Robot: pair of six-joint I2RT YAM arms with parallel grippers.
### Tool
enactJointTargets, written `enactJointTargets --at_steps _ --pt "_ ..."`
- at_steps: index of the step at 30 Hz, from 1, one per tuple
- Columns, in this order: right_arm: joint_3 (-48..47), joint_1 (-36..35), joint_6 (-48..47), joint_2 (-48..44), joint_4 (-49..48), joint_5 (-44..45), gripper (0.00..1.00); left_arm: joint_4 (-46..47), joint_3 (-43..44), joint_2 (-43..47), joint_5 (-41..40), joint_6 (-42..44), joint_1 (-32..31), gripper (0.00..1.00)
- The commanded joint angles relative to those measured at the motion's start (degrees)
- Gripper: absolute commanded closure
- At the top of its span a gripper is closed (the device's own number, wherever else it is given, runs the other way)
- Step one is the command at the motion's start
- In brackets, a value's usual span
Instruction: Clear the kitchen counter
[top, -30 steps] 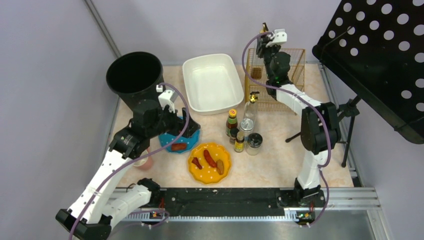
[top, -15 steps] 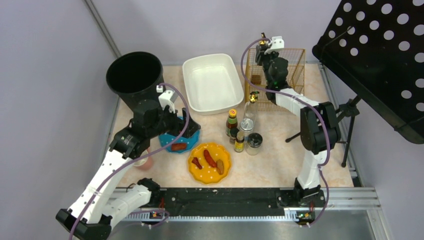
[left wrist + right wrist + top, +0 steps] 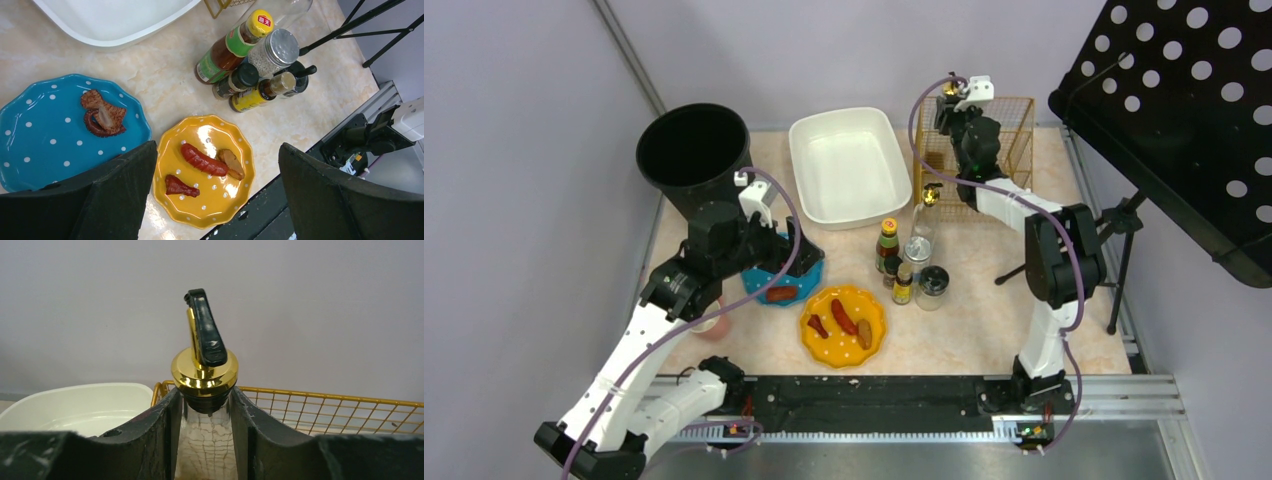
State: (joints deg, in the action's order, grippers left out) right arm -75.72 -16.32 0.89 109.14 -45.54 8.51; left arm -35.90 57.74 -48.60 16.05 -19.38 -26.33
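My right gripper (image 3: 950, 98) is shut on a clear glass bottle with a gold pourer cap (image 3: 205, 367) and holds it upright over the left side of the gold wire basket (image 3: 1001, 150). My left gripper (image 3: 216, 148) is open and empty, above the gap between a blue dotted plate (image 3: 45, 140) with food scraps and a yellow dotted plate (image 3: 212, 200) with a sausage (image 3: 202, 160) and two other pieces. Both plates sit on the beige kitchen counter (image 3: 984, 305).
A cluster of sauce and spice bottles (image 3: 909, 268) stands mid-counter, with a second gold-capped glass bottle (image 3: 930, 208) behind it. A white basin (image 3: 849, 165), a black bin (image 3: 692, 148), a pink cup (image 3: 707, 323) and a black perforated stand (image 3: 1184, 110) are around.
My right gripper has come down a little with the bottle towards the basket. The left arm has barely moved.
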Motion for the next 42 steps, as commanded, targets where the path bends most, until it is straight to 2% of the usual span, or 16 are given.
enactJointTargets --at_steps 1,6,14,20,27,36,42 --pt "0.13 0.27 2.01 -3.50 0.06 -0.44 0.54 3.29 0.05 0.57 1.13 0.01 0.08 0.05" --pt "0.39 0.24 2.12 -5.42 4.57 -0.71 0.38 2.68 0.22 0.99 1.61 -0.46 0.06 0.05" --pt "2.67 -0.11 4.39 -10.28 11.81 -0.30 0.27 1.89 -0.50 3.32 1.19 -1.13 0.06 0.04" --pt "8.20 -0.11 7.28 -17.28 17.66 -0.11 0.25 3.19 -2.59 3.61 1.84 -0.11 0.10 0.04" --pt "16.40 -0.19 10.66 -31.04 23.24 -0.93 0.25 4.27 -5.12 5.57 1.48 0.33 0.10 0.03" --pt "22.52 -0.77 10.30 -47.88 40.10 -1.12 0.26 3.99 -5.48 6.02 1.22 0.48 0.05 0.03" --pt "24.87 -0.90 11.60 -56.90 51.57 -5.27 0.28 4.17 -6.03 6.67 2.08 0.13 0.07 0.03"
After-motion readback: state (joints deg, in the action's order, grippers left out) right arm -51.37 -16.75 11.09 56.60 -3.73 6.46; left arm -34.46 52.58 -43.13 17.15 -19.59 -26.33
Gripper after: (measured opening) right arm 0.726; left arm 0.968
